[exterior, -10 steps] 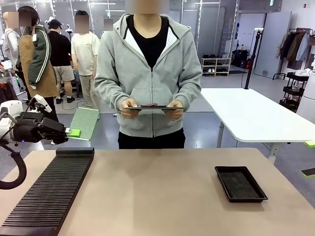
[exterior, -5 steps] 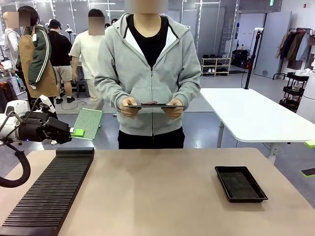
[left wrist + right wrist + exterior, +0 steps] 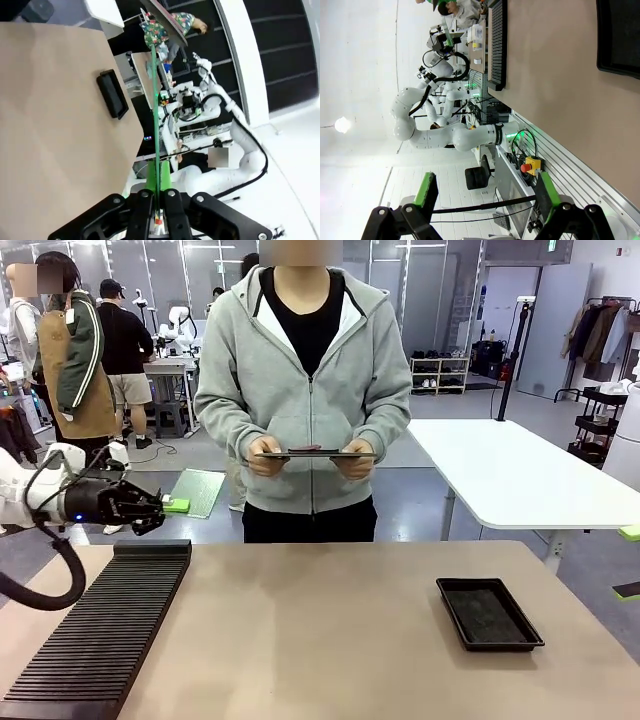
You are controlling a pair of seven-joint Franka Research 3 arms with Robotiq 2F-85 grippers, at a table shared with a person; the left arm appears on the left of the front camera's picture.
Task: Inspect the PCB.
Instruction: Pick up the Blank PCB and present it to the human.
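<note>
- Left claw [image 3: 172, 506] is pinched on one edge of the PCB [image 3: 198, 492]; in the wrist view the board runs edge-on straight out from between the jaws
- The PCB hangs in the air, tilted close to flat, near the far end of the rack [image 3: 100, 630] at the table's [image 3: 330, 640] far left
- Right claw [image 3: 485, 195] stands spread wide, holding nothing
- Risk: with so narrow a bite, a quick wrist turn could make the board pivot or slip out and drop
- Risk: a swing toward the person's panel [image 3: 312, 454] could knock it
</note>
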